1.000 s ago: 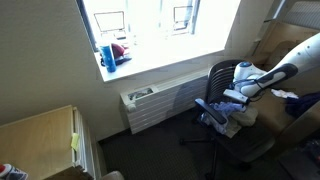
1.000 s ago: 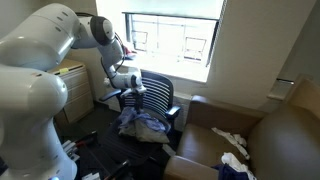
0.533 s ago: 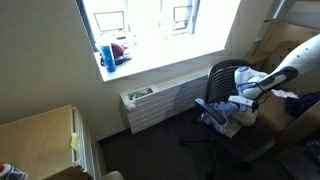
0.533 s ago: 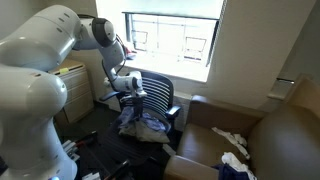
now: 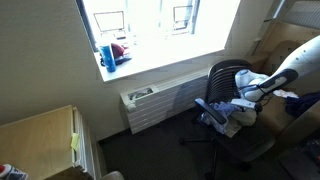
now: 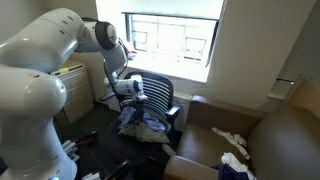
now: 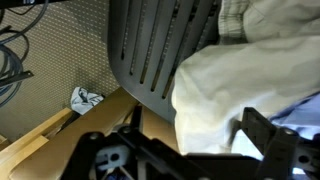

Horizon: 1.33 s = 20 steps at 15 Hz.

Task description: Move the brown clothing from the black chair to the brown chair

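The black chair (image 5: 228,78) (image 6: 158,98) stands below the window, with a pile of clothes (image 6: 145,123) on its seat. My gripper (image 5: 246,94) (image 6: 134,92) hangs low over that pile, just in front of the chair's back. In the wrist view the pale tan brown clothing (image 7: 225,85) fills the space between my open fingers (image 7: 262,128), and the gripper (image 7: 195,140) stands astride it. I cannot tell whether the pads touch the fabric. A blue garment (image 7: 303,108) lies beside it. The wide brown chair (image 6: 265,135) stands next to the black chair.
White cloths (image 6: 230,140) lie on the brown chair's seat. A radiator (image 5: 158,100) runs under the window and a wooden cabinet (image 5: 40,135) stands nearby. On the floor behind the chair back (image 7: 150,50) are a crumpled cloth (image 7: 85,98) and cables (image 7: 15,60).
The gripper has moved mostly level, and slightly down, over the clothes on the seat. It stayed open.
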{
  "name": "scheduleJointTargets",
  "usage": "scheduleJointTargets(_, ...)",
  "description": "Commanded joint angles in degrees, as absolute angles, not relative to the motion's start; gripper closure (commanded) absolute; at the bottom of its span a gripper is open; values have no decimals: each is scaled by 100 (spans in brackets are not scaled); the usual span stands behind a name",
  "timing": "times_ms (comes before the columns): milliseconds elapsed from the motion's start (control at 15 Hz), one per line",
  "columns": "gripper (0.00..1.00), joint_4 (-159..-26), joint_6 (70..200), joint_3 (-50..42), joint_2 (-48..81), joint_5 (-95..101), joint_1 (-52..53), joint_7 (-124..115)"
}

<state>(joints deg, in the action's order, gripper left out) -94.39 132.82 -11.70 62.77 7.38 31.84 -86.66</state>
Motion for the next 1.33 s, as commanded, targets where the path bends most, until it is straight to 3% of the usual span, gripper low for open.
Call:
scheduleJointTargets(0,0,-9268,14283,-1076,6815,838,3068,-9240)
scheduleJointTargets(133,0,-9191,14951,-1177,7183,815,3163,-9584)
scheduleJointTargets(400,0,-9321,14631,-1141,7005,809,3168,-9407)
scheduleJointTargets(467,25,-9312,14617,-1139,6970,811,3166,-9409)
scheduleJointTargets(533,26,-9296,14635,-1135,6977,830,3160,-9378)
scheduleJointTargets(1267,100,-9241,14614,-1127,7130,847,3147,-9302)
